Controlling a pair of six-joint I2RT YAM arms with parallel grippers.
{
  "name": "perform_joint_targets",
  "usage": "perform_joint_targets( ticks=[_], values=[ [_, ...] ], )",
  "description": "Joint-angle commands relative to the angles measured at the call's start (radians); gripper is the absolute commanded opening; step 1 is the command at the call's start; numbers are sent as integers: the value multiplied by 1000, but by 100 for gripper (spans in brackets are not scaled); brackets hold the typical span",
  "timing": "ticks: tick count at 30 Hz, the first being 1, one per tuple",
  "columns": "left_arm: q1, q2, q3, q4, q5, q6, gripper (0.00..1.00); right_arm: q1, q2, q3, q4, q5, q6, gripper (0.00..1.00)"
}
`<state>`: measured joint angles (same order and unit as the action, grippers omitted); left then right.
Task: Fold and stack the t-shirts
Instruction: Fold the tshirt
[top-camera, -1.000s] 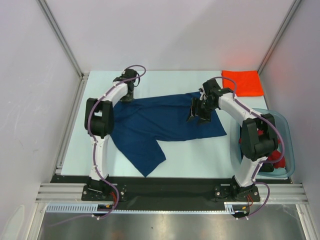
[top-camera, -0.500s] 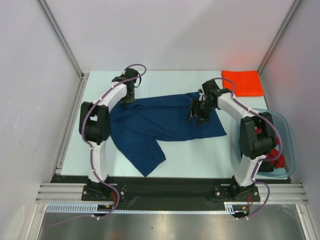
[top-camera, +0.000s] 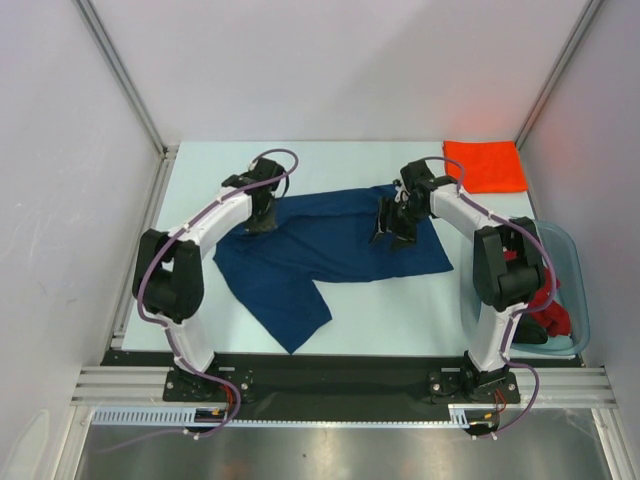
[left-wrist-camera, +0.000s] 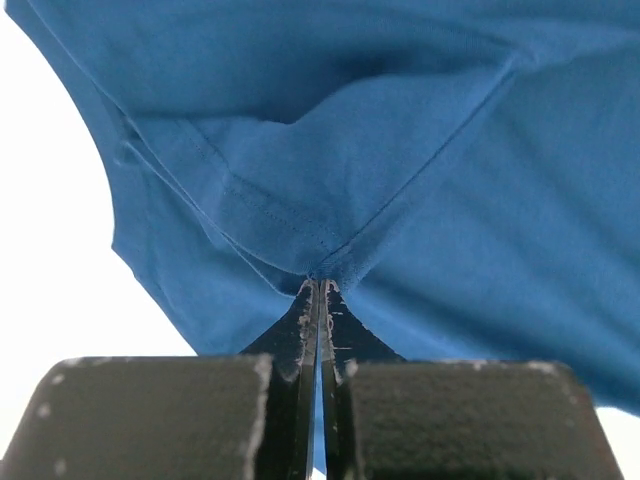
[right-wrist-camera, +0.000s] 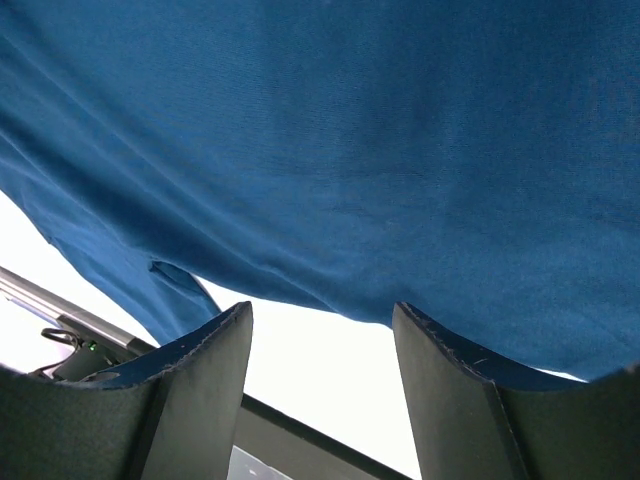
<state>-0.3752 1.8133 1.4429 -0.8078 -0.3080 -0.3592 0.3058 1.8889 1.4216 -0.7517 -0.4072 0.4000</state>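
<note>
In the middle of the table (top-camera: 400, 300) you see the navy t-shirt (top-camera: 335, 250) spread out. Your left hand (left-wrist-camera: 317, 292) is pressed together on a seam in its left part. Your right hand (top-camera: 391, 234) has its fingers apart, over the far right part. The orange t-shirt (top-camera: 485, 165) lies folded in the far right corner.

You will find no words, numbers, labels or signs that you can read in any of these views. The blue t-shirt (top-camera: 330, 250) shows you only plain cloth on the side that faces up, and the orange t-shirt (top-camera: 485, 165) looks plain too.
</note>
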Motion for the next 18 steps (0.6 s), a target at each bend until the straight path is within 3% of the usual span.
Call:
perform_joint_targets(
  ticks=[1, 16, 18],
  values=[
    [-28, -83, -65, 1, 35, -44, 0, 4, 9, 37, 6, -2, 10, 64],
    [-120, -66, -93, 44, 190, -92, 1, 0, 36, 66, -3, 15, 5, 64],
    [-123, -65, -99, 41, 176, -98, 13, -2, 41, 66, -5, 16, 3, 64]
  ],
)
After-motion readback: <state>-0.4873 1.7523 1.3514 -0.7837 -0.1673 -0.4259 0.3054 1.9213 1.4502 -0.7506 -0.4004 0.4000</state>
